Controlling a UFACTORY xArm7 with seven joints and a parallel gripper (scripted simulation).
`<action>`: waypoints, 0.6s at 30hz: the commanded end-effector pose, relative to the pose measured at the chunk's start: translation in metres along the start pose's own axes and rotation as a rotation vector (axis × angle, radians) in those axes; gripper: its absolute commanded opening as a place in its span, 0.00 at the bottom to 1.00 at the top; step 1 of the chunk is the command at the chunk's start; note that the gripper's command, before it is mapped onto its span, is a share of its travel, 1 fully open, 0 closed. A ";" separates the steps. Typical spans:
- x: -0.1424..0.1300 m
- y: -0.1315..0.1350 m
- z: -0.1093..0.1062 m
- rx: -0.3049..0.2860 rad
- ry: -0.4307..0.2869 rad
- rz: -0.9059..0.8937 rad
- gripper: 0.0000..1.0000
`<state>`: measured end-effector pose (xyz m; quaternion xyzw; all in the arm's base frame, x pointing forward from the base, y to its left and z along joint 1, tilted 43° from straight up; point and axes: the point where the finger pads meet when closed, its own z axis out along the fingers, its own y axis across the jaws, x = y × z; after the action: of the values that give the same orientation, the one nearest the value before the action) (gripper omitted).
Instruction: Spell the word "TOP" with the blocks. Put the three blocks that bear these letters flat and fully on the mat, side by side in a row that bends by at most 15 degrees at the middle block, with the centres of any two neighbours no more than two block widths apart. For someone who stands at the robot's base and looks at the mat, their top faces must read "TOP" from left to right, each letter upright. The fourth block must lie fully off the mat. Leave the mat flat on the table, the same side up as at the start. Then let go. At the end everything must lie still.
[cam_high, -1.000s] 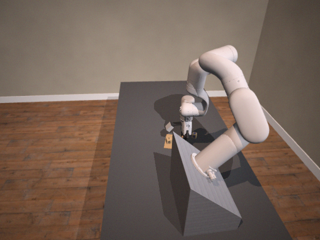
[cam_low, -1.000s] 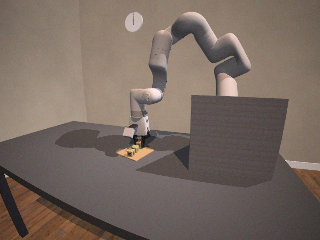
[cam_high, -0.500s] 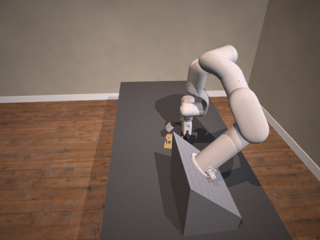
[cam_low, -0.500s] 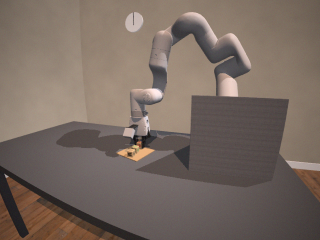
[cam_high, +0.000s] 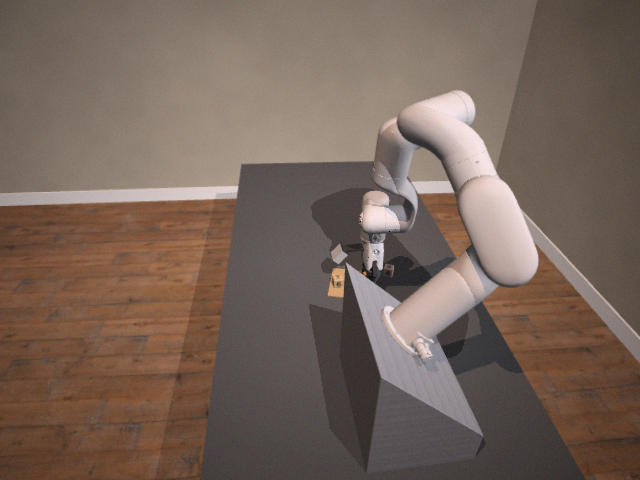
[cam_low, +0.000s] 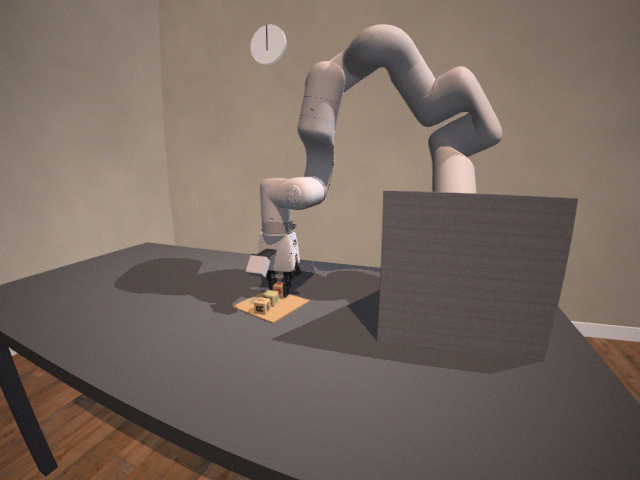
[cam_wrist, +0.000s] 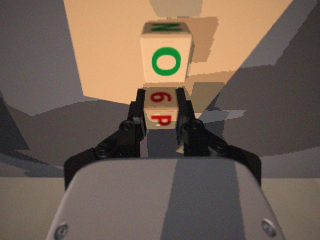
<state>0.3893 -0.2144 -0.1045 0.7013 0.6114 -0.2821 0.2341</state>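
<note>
While the green-O block (cam_wrist: 166, 61) (cam_low: 271, 298) sat on the mat (cam_wrist: 105, 55) (cam_low: 276, 314) (cam_high: 336, 290) | gripper (cam_wrist: 160, 99) (cam_low: 279, 290): fingers clamped on the red-P block (cam_wrist: 161, 107) (cam_low: 279, 288)

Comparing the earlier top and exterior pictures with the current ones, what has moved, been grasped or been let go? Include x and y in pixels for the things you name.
Nothing visibly changed. The jaws stay closed about the red-lettered P block (cam_high: 364, 273) (cam_low: 278, 288) (cam_wrist: 161, 120), the mat (cam_high: 334, 292) (cam_low: 290, 306) (cam_wrist: 105, 50) keeps its place, and the off-mat block (cam_high: 388, 270) lies where it was.
</note>
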 end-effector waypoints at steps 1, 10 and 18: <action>0.001 0.002 -0.001 -0.003 0.001 0.000 0.27; 0.001 0.004 -0.001 -0.003 0.001 0.000 0.27; 0.001 0.005 -0.001 -0.003 0.001 0.000 0.27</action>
<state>0.3927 -0.2147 -0.1047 0.7012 0.6115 -0.2820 0.2341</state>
